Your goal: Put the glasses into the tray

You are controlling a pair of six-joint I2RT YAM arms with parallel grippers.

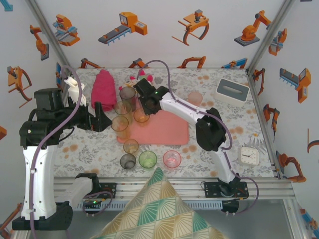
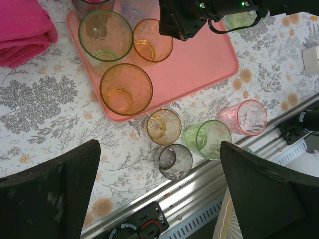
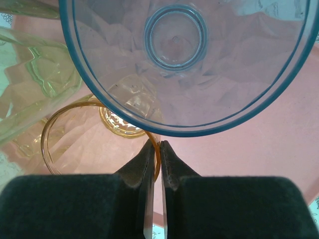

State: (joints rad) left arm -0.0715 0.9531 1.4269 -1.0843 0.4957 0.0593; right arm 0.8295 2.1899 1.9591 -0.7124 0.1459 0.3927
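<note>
The left gripper [image 2: 159,149] hangs spread wide. The flat salmon-pink tray [image 2: 204,64] holds a tall green-tinted tumbler [image 2: 105,30], an amber tumbler [image 2: 125,88] and a small orange glass [image 2: 152,47], its rim pinched by the right gripper [image 3: 160,145]. A grey glass [image 2: 174,162], green glass [image 2: 209,139] and pink glass [image 2: 246,117] stand on the floral tablecloth [image 2: 45,114], walled by robot-print panels [image 1: 149,30].

Right gripper [image 1: 143,108] at amber glass [image 1: 141,118] — on tray [image 1: 169,133] (left end).

Far edge of tray [image 1: 172,133] behind right arm [image 1: 175,105]
</note>
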